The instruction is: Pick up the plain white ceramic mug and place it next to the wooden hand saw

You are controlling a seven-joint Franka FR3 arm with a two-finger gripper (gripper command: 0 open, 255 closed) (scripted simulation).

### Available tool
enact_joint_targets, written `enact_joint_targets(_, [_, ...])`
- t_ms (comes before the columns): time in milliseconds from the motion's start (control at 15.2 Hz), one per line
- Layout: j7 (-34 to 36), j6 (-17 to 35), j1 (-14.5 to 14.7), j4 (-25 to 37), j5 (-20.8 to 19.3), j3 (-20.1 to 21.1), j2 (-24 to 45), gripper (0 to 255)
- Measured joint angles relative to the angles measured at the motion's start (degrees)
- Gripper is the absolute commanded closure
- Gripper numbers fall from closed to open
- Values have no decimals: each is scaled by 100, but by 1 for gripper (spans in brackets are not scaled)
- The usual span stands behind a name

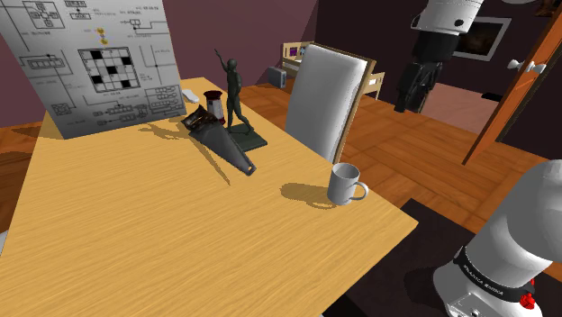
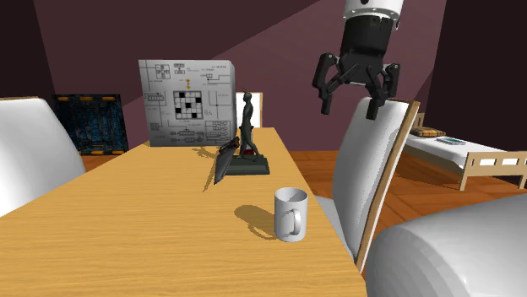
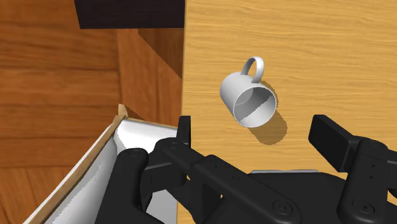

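Observation:
A white mug (image 1: 347,185) stands upright near the table edge in the shoulder view, handle toward that view's right. It also stands in the second exterior view (image 2: 290,213). In the wrist view the mug (image 3: 249,95) lies far below and ahead of my fingertips. A dark hand saw (image 1: 221,146) lies tilted further back on the table, its handle beside a figurine; in the second exterior view the saw (image 2: 226,160) lies beyond the mug. My gripper (image 1: 412,90) hangs high above the chair beside the table, open and holding nothing (image 2: 349,105) (image 3: 254,137).
A dark green soldier figurine (image 1: 236,95) on a flat base stands by the saw's handle, with a small red and white cylinder (image 1: 213,105) next to it. A large diagram board (image 1: 99,63) leans at the table's back. A white-backed chair (image 1: 324,99) stands against the table edge near the mug.

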Motion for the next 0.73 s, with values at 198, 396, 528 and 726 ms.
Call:
enact_joint_targets(198, [22,231,30,-159,3,75,96,0])
enact_joint_targets(396, [67,746,94,-449,-1,234,373,0])
enact_joint_targets(528, [93,1184,137,-652,-11,341,650,0])
enact_joint_targets(726, [142,1732,190,-896,-42,491,1001,0])
